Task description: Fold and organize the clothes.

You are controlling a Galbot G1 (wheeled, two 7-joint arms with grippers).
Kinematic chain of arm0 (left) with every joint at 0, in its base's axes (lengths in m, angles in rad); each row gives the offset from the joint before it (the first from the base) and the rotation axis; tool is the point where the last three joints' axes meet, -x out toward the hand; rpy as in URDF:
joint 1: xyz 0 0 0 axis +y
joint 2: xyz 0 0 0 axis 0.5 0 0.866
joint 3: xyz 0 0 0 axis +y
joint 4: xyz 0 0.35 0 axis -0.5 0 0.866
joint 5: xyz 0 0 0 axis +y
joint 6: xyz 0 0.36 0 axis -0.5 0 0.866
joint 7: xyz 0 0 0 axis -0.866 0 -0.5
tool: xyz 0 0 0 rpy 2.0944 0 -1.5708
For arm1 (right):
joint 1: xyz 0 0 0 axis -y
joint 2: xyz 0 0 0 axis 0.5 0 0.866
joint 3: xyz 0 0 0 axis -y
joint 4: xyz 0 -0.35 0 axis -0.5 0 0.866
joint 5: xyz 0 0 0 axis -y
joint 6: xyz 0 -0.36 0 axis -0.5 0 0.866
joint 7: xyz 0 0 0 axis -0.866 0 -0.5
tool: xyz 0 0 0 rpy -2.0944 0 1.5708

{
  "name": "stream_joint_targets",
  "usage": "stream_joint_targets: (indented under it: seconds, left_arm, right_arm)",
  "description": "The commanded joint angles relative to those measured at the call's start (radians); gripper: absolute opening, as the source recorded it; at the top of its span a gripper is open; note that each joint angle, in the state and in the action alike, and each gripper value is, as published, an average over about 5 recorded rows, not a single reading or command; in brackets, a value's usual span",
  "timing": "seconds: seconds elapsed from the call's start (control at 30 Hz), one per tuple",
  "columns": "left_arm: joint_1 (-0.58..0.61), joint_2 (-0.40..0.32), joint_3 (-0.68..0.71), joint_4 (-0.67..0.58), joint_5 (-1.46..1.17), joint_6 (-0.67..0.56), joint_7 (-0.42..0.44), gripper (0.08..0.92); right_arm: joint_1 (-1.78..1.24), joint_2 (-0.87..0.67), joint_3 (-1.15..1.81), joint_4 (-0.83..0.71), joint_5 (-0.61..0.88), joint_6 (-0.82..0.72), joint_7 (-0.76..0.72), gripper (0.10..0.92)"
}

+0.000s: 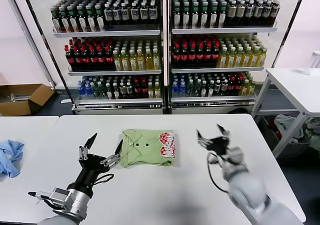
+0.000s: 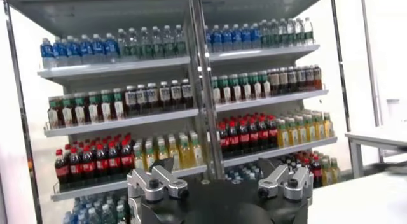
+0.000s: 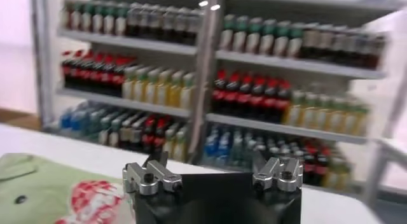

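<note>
Light green polo shirt (image 1: 148,147) lies on the white table (image 1: 165,195), near the middle and toward the far edge, folded into a compact, roughly square packet. Collar sits at the robot's left end of the packet, with two small dark buttons visible on the placket just beside it. A red-and-white printed graphic covers the opposite end of the top face. Fabric looks soft; edges of the fold are slightly uneven, lower left corner splays out a little. In the right wrist view the same shirt (image 3: 44,190) shows at the frame's edge, green cloth with one dark button and part of the red-and-white print, lying flat on the table. Left gripper (image 1: 103,147) is raised above the table just to the left of the shirt, fingers spread wide and pointing up and forward, nothing between them; one fingertip is close to the shirt's collar end, but contact cannot be confirmed. Right gripper (image 1: 212,136) is lifted off the table to the right of the shirt, clearly apart from it, fingers spread wide, holding nothing. A light blue cloth (image 1: 10,156) lies crumpled at the far left on the neighbouring table surface, well apart from the shirt. Behind the table stands a shelf (image 1: 162,50) stocked with rows of bottles.
</note>
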Motion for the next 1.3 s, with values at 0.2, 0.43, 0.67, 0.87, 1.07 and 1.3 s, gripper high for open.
stream_joint_targets:
  seconds: [0.2, 0.43, 0.67, 0.87, 1.07, 1.3]
  left_arm:
    - [0.111, 0.013, -0.018, 0.13, 0.017, -0.222, 0.006, 0.823]
    - [0.16, 0.02, -0.054, 0.189, 0.04, -0.31, -0.017, 0.823]
    - [0.167, 0.022, -0.055, 0.156, 0.024, -0.309, -0.012, 0.823]
    - [0.183, 0.012, -0.055, 0.141, 0.025, -0.302, -0.009, 0.823]
    - [0.188, 0.001, -0.052, 0.136, 0.026, -0.301, -0.009, 0.823]
    - [0.183, -0.005, -0.054, 0.171, 0.028, -0.317, -0.012, 0.823]
  right_arm:
    - [-0.805, 0.043, 0.395, 0.277, -0.269, 0.459, 0.171, 0.823]
    - [-0.808, 0.077, 0.32, 0.231, -0.337, 0.477, 0.228, 0.823]
    - [-0.805, 0.08, 0.296, 0.228, -0.362, 0.498, 0.255, 0.823]
    - [-0.825, 0.074, 0.28, 0.26, -0.37, 0.523, 0.264, 0.823]
    - [-0.828, 0.065, 0.281, 0.25, -0.368, 0.546, 0.231, 0.823]
    - [-0.816, 0.06, 0.276, 0.213, -0.352, 0.561, 0.201, 0.823]
